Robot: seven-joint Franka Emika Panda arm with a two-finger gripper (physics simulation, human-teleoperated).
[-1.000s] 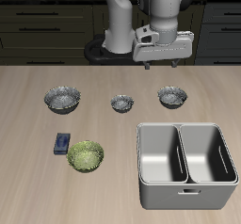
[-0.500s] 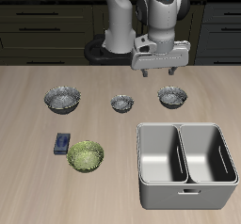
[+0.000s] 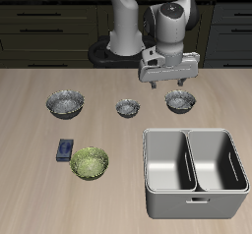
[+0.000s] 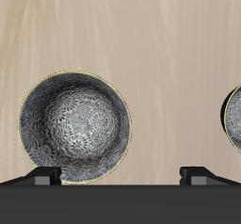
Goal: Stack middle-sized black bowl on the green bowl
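Note:
The middle-sized black bowl (image 3: pixel 179 101) stands toward the back of the table, its inside silvery-speckled; in the wrist view it (image 4: pixel 75 127) fills much of the frame. My gripper (image 3: pixel 169 83) hangs open just above and slightly behind it, fingers spread with nothing between them. The wrist view shows only the left fingertip beside the bowl's rim, the gripper (image 4: pixel 120 176) empty. The green bowl (image 3: pixel 90 163) sits nearer the table's front edge, well away from the gripper.
The smallest dark bowl (image 3: pixel 127 107) stands beside the middle-sized one; its edge (image 4: pixel 233 120) shows in the wrist view. The widest dark bowl (image 3: pixel 64 103) is farther along that row. A small blue box (image 3: pixel 65 147) lies by the green bowl. A grey two-basin drainer (image 3: pixel 194 135) stands near the front.
My gripper has come down and shifted toward the middle-sized black bowl, staying open. The bowls have not moved.

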